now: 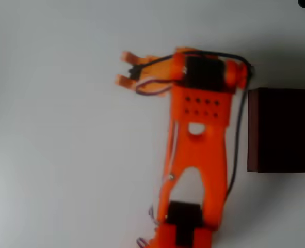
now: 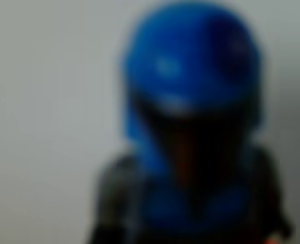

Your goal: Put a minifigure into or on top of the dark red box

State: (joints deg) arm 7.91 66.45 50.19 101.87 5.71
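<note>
Close before the wrist camera, the minifigure [image 2: 190, 127] looms blurred, blue helmet uppermost; whether the gripper [image 1: 125, 67] clamps it you cannot tell, though overhead its fingers stand slightly apart; carry it level toward the dark red box [image 1: 281, 129] at right, releasing only above its dark interior.

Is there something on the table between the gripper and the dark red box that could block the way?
Nothing visible does. In the overhead view, only bare white table and the arm's own body lie between the gripper and the dark red box at the right edge.
</note>
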